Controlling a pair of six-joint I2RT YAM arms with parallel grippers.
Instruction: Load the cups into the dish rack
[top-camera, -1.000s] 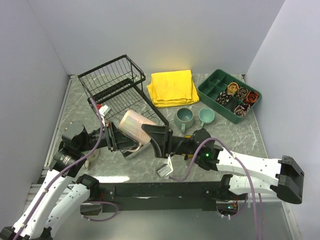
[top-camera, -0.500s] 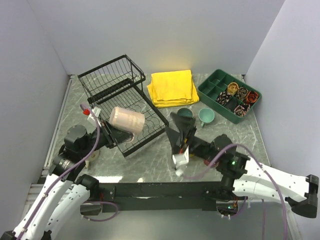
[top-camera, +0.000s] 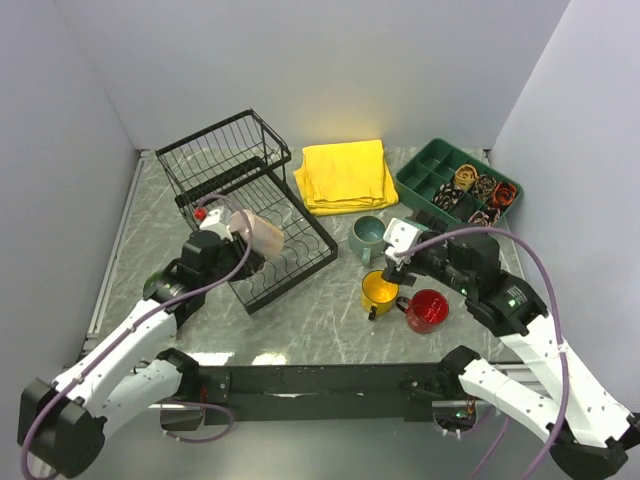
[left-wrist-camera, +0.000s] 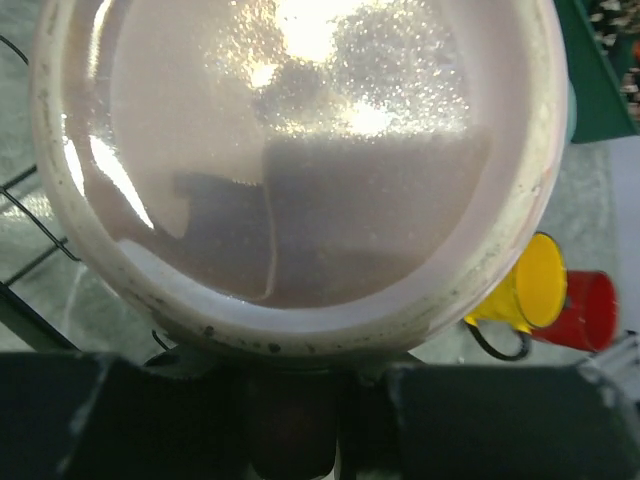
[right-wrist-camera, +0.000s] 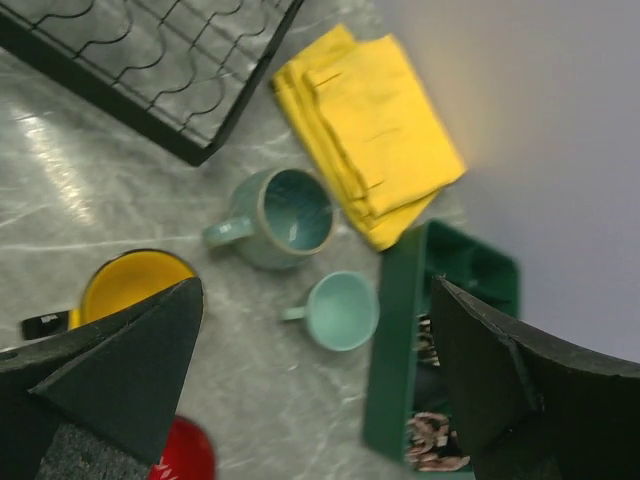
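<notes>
Top view, left middle: the left pincer (top-camera: 237, 228) holds the cream cup (top-camera: 262, 236) over the rack (top-camera: 215, 150). Next, lower it in gently. The right pincer (right-wrist-camera: 315, 300) hangs wide open near the yellow cup (top-camera: 380, 291).

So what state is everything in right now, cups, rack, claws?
left gripper: shut on the beige cup
beige cup: held tilted over the dish rack
dish rack: no cup resting inside
right gripper: open, holding nothing
yellow cup: upright on the table
red cup: upright on the table
dark teal cup: upright, empty
light teal cup: upright, empty
yellow cloth: folded
</notes>
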